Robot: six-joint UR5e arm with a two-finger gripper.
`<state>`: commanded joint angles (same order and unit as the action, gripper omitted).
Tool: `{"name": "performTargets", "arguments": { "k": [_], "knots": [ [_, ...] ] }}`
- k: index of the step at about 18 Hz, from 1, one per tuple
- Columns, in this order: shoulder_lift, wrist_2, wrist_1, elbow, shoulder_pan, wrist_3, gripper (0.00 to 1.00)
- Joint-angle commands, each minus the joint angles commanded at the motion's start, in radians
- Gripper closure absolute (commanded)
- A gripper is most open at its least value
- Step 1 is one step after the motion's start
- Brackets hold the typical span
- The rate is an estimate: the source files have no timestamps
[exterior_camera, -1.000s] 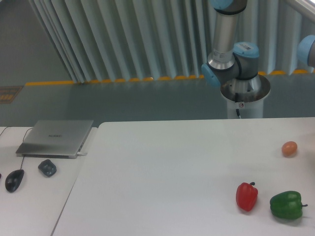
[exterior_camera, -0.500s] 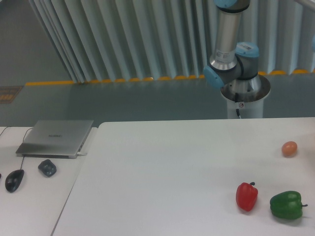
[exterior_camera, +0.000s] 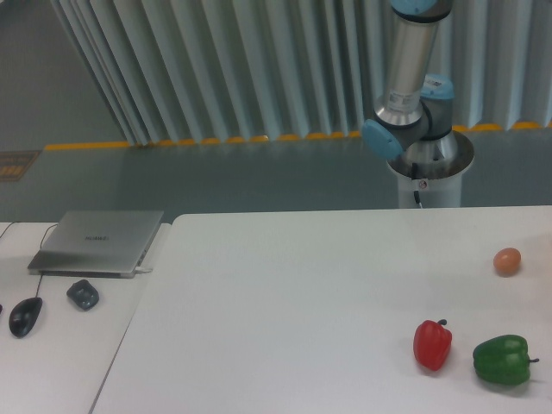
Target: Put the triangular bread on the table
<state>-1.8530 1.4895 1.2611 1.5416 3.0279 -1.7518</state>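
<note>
— Where is your hand right now?

— I can't tell you from this view. Only the lower part of my arm (exterior_camera: 412,65) shows, rising from its round base (exterior_camera: 429,164) behind the far edge of the table (exterior_camera: 285,293) and running up out of the top of the frame. My gripper is outside the picture, so whether its fingers are spread or closed, or holding something, I cannot say.

— And the triangular bread?

— I don't see it anywhere in view. It is not lying on the table.

— What does lie on the table, then?

— Three things, all toward the right side. A small orange-brown egg-shaped ball (exterior_camera: 507,260) sits near the right edge. Nearer the front, a red pepper (exterior_camera: 432,344) lies on its side with its stem toward the back, and a green pepper (exterior_camera: 501,360) lies just beside it to the right, the two apart from each other. The ball is well apart from both peppers.

— Anything else around?

— To the left there is a smaller desk (exterior_camera: 52,354), set against the table's left edge. A closed grey laptop (exterior_camera: 97,241) rests on it, with a dark mouse (exterior_camera: 25,316) on a cord in front and a small grey lump of a thing (exterior_camera: 83,294) just beside the mouse. Behind everything runs a wall of pale vertical slats (exterior_camera: 216,69) above a floor with a yellow line (exterior_camera: 172,141).
</note>
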Motion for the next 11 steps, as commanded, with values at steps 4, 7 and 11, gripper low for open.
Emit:
{"name": "performTargets", "arguments": {
  "k": [4, 7, 11],
  "knots": [
    [-0.057, -0.002, -0.055, 0.005, 0.022, 0.011, 0.00],
    [-0.110, -0.003, -0.129, 0.005, 0.042, 0.008, 0.00],
    [-0.160, -0.003, -0.199, 0.021, 0.039, 0.011, 0.00]
  ]
}}
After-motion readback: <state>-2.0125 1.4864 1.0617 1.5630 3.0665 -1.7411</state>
